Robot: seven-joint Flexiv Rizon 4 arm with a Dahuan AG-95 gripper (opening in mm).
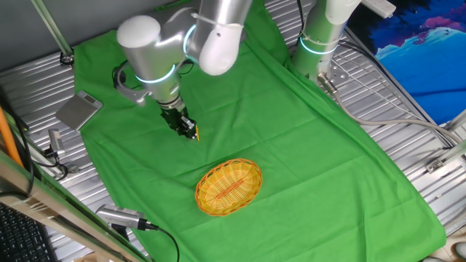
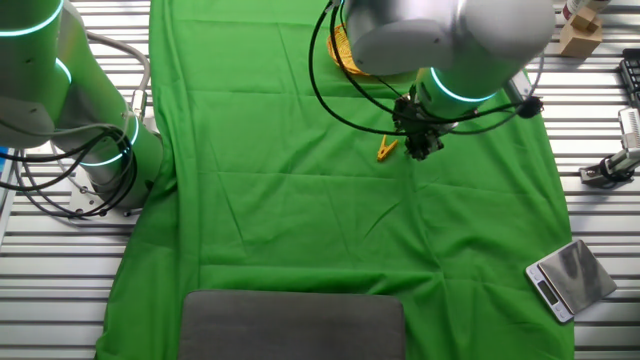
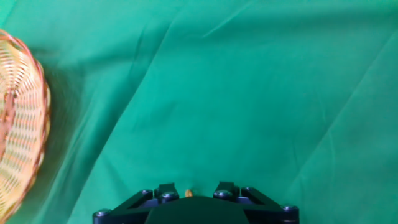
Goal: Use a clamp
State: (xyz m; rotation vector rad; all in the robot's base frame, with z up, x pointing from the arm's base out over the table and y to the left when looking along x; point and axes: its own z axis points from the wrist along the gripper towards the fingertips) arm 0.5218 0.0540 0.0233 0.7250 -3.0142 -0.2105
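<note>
A dark grey pad [image 2: 293, 325] is lying at the bottom edge of the other fixed view, nearest that camera, on the green cloth [image 2: 300, 200] that is covering the slatted metal counter [image 2: 600, 230]. A small silver scale [image 2: 568, 278] is sitting at the lower right of that frame, partly on the cloth.

The arm is reaching down from the top of the frame, and its black pincer [image 2: 420, 143] is hanging right of centre, low over the cloth. The yellow-orange clamp [image 2: 387, 149] is showing just left of the pincer tip, tilted, right against it. In one fixed view the clamp [image 1: 195, 134] is peeking out at the tip of the pincer [image 1: 188, 128], left of centre. The pincer seems to be half open, though the fingers themselves are too dark to make out clearly.

The oval woven basket [image 1: 228, 187] is resting on the cloth at lower centre of one fixed view, well apart from the clamp. In the hand view the basket [image 3: 22, 118] is filling the left edge, and only a speck of orange [image 3: 188, 193] is showing at the bottom centre.
</note>
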